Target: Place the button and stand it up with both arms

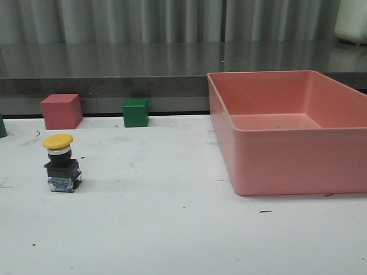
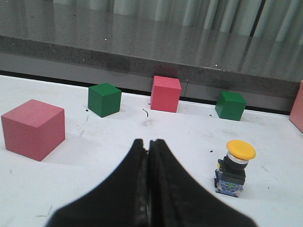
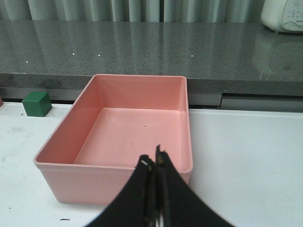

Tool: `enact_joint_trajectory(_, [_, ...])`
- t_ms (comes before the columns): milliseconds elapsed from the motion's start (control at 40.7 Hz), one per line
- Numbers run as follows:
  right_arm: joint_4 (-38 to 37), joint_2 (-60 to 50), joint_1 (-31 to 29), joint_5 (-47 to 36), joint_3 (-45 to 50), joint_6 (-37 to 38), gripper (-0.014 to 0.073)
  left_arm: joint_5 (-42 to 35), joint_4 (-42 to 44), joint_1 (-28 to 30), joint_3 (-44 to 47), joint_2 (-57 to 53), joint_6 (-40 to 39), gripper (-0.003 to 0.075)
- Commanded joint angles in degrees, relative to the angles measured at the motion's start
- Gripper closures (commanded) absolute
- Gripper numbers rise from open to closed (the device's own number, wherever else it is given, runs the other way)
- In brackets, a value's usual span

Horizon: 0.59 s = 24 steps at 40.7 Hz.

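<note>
White desk point(image 1: 172, 229): button point(image 1: 61, 163) stands upright alone; left fingers point(image 2: 149, 156) and right fingers point(image 3: 155, 165) closed, empty. Open wide before approaching, avoid toppling it.

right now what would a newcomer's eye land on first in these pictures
Probably the big pink bin, empty, filling the right side of the white table. Next, the small button standing upright on the left, its yellow cap on top. A pink cube and a green cube sit along the back edge.
</note>
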Motion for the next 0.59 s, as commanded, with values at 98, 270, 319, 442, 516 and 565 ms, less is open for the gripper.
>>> enact_joint_trajectory(98, [-0.9,0.7,-0.3,-4.7,-1.5,-0.7,0.0655,-5.1,-0.5,0.1,0.8,-1.4,-0.4,0.074])
enact_joint_trajectory(270, [-0.9,0.7,-0.3,-4.7,-1.5,-0.7,0.0655,-5.1,-0.5,0.1,0.8,-1.4,-0.4,0.074])
enact_joint_trajectory(319, [-0.9,0.7,-0.3,-4.7,-1.5,-0.7,0.0655,-5.1,-0.5,0.1,0.8,-1.4,-0.4,0.074])
enact_joint_trajectory(442, [-0.9,0.7,-0.3,-4.7,-1.5,-0.7,0.0655,-5.1,-0.5,0.1,0.8,-1.4,-0.4,0.074])
enact_joint_trajectory(516, [-1.1,0.7,-0.3,-4.8,-1.4,-0.7,0.0655,-5.1,-0.5,0.1,0.8,-1.4,-0.4,0.074])
enact_joint_trajectory(565, [-1.1,0.6,-0.4,-5.4,-0.9,-0.7,0.0655,-5.1,-0.5,0.1,0.8,-1.4,-0.4,0.074])
